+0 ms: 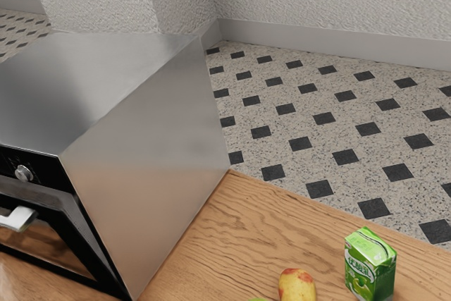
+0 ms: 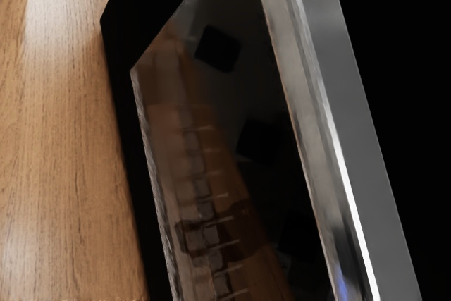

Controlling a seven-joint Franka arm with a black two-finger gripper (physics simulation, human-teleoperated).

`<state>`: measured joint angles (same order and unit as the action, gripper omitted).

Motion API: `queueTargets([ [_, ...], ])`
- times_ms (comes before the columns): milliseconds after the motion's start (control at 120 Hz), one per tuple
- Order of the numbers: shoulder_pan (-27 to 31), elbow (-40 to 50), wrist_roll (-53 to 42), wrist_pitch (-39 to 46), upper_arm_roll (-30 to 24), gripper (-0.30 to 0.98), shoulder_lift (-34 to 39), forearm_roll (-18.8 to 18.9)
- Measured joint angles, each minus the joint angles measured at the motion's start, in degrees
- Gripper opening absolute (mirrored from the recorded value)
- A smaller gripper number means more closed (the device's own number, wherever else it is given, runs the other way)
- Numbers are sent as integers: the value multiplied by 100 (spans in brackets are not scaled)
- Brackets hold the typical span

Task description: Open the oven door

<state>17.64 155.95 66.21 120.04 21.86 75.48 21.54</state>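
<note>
On one table [image 1: 225,237], one oven [image 1: 144,153], one handle [image 1: 17,218], one carton [image 1: 370,266], one reddish fruit [image 1: 297,285], can't tell fingers' state

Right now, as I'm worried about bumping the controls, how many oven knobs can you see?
1: the silver knob on the black panel of the oven, above its handle. Others may be hidden or out of view.

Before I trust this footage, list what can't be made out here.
- Rest of the handle: cut off, exterior view's left edge.
- Most of a green item: cut off, exterior view's lower edge.
- Finer print on carton: too small, exterior view.
- Inside the oven: dark reflecting glass, wrist view.
</note>
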Motion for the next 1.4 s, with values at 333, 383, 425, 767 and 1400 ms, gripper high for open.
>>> queueTargets([
  [333, 983, 511, -152, -192, 349, 68, 881, -20],
  [383, 1131, 552, -196, -230, 576, 68, 905, -21],
  [425, 1346, 581, -246, -258, 812, 69, 946, -18],
  [767, 3103, -270, -828, -971, 1018, 68, 1289, -230],
  [1400, -6241, -7844, 3394, -2877, -896, 69, -7201, -1358],
])
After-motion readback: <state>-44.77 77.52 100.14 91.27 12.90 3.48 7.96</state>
